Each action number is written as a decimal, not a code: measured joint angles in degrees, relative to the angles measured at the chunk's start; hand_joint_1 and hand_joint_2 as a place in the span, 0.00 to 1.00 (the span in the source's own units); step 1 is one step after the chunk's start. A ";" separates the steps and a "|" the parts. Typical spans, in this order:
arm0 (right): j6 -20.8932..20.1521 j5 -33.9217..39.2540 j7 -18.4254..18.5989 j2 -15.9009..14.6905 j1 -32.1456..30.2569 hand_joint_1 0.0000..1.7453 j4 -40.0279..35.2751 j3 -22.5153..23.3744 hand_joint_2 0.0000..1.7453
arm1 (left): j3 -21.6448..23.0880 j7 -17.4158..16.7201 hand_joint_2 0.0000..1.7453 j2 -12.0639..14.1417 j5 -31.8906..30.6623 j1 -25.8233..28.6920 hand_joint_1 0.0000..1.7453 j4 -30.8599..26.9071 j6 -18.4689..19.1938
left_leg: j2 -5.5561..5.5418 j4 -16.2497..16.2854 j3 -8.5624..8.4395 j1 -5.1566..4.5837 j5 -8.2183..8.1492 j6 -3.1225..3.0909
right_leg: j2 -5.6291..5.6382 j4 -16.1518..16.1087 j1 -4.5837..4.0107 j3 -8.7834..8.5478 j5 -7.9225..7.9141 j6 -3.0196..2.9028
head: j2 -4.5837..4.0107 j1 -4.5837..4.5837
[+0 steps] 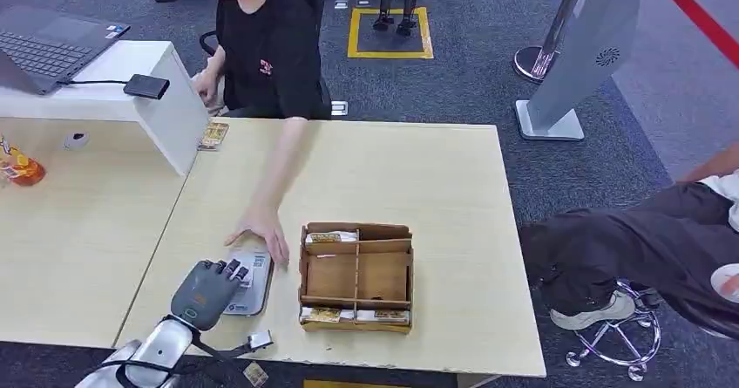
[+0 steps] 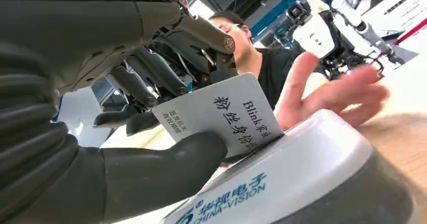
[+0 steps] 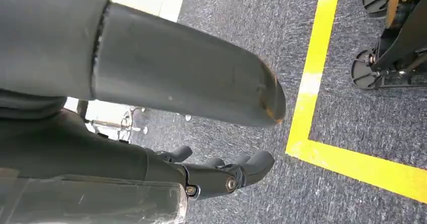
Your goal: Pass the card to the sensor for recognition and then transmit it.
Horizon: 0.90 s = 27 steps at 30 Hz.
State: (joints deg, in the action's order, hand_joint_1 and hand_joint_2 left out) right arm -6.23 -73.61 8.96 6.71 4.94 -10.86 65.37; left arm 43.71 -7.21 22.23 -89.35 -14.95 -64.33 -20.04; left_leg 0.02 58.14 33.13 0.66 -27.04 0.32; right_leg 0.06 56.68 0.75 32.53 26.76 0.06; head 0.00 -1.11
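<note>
Fingers (image 2: pixel 151 83) of the left hand (image 1: pixel 209 290) are clamped on the card (image 2: pixel 221 114), held just above the sensor (image 2: pixel 302 168). Recognition seems underway; for now, the card must be kept over the sensor.

The reader (image 1: pixel 248 285) is lying on the desk (image 1: pixel 436 187), just left of the box (image 1: pixel 355 276). The left hand (image 1: pixel 209 290) is holding the card (image 2: pixel 221 114) over it, a person's hand (image 1: pixel 259 229) resting at its far edge.
</note>
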 joint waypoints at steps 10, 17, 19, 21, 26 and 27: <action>-0.11 0.07 0.00 -0.02 0.00 0.00 0.00 0.00 0.00 | 0.00 1.09 1.00 0.00 0.44 -0.58 1.00 0.00 1.62 | 0.00 0.00 0.00 0.00 0.00 0.00 | 0.00 0.00 0.00 0.00 0.00 0.00 | 0.00 0.00; -0.17 0.11 0.00 -0.02 0.00 0.00 0.00 0.00 0.00 | 0.00 1.53 1.00 0.00 0.81 -0.87 1.00 0.00 2.36 | 0.00 0.00 0.00 0.00 0.00 0.00 | 0.00 0.00 0.00 0.00 0.00 0.00 | 0.00 0.00; -0.17 0.11 0.00 -0.02 0.00 0.00 0.00 0.00 0.00 | 0.00 1.53 1.00 0.00 0.81 -0.87 1.00 0.00 2.36 | 0.00 0.00 0.00 0.00 0.00 0.00 | 0.00 0.00 0.00 0.00 0.00 0.00 | 0.00 0.00; -0.17 0.11 0.00 -0.02 0.00 0.00 0.00 0.00 0.00 | 0.00 1.53 1.00 0.00 0.81 -0.88 1.00 0.00 2.36 | 0.00 0.00 0.00 0.00 0.00 0.00 | 0.00 0.00 0.00 0.00 0.00 0.00 | 0.00 0.00; -0.20 0.13 0.00 -0.02 0.00 0.00 0.00 0.00 0.00 | 0.00 2.95 1.00 0.00 1.71 -1.45 1.00 0.00 4.37 | 0.00 0.00 -0.01 0.00 0.00 0.00 | 0.00 0.00 0.00 -0.01 0.00 0.00 | 0.00 0.00; -0.31 0.13 0.00 -0.02 0.01 0.00 0.00 0.00 0.00 | 0.04 4.17 1.00 0.00 2.62 -1.98 1.00 0.00 6.29 | 0.00 0.00 -0.01 0.00 0.00 0.00 | 0.00 0.00 0.00 -0.01 0.00 0.00 | 0.00 0.00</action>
State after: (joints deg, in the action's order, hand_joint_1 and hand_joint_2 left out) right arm -6.54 -73.48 8.96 6.69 4.95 -10.86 65.37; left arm 43.76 -3.04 22.23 -86.73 -16.93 -64.33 -13.75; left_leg 0.02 58.14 33.12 0.66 -27.04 0.33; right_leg 0.06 56.68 0.75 32.52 26.76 0.06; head 0.00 -1.11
